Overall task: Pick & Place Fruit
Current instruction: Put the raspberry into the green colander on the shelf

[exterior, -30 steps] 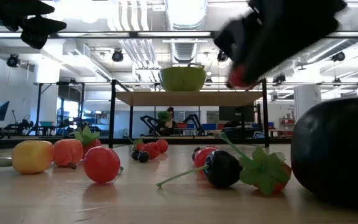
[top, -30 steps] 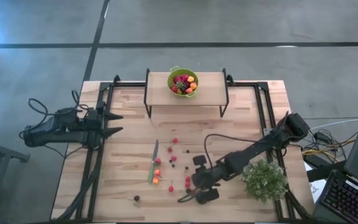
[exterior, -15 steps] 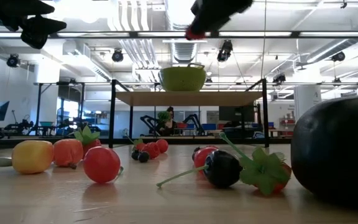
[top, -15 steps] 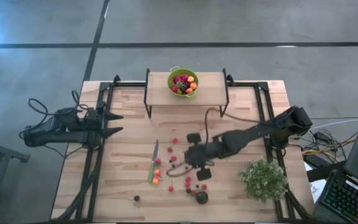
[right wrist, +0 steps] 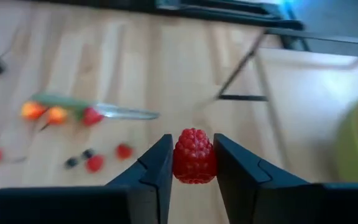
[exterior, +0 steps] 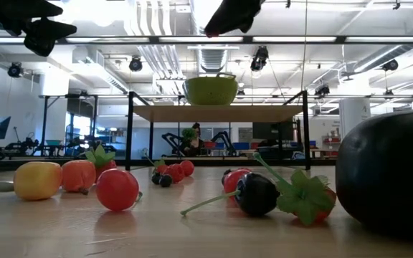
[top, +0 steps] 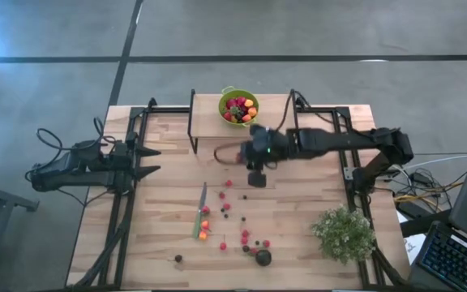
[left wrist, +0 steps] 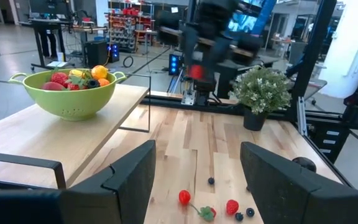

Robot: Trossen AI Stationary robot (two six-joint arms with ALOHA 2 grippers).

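A red raspberry [right wrist: 194, 155] sits between the fingers of my right gripper [top: 232, 154], high above the table's middle and just in front of the shelf. On that raised wooden shelf [top: 274, 118] stands a green bowl [top: 239, 107] holding fruit. Several small red, dark and orange fruit [top: 233, 219] lie loose on the table, with one big dark round one [top: 263, 257] near the front. My left gripper [top: 148, 161] waits open at the table's left edge, above the table and holding nothing. My right gripper pinches the raspberry by its two sides [right wrist: 180, 158] between its two fingers [right wrist: 157, 171]. The fingers slant downward from the table's right. The berry is lifted well clear of the table.
A green-handled knife [top: 201, 209] lies left of the loose fruit. A bushy potted plant [top: 345, 234] stands at the near right. The shelf's black legs [top: 192, 134] stand on the table in front of the bowl.
My right gripper has risen from the table's near right part and swung toward the far edge, ending in front of the shelf. It has carried the raspberry with it and stayed shut on it.
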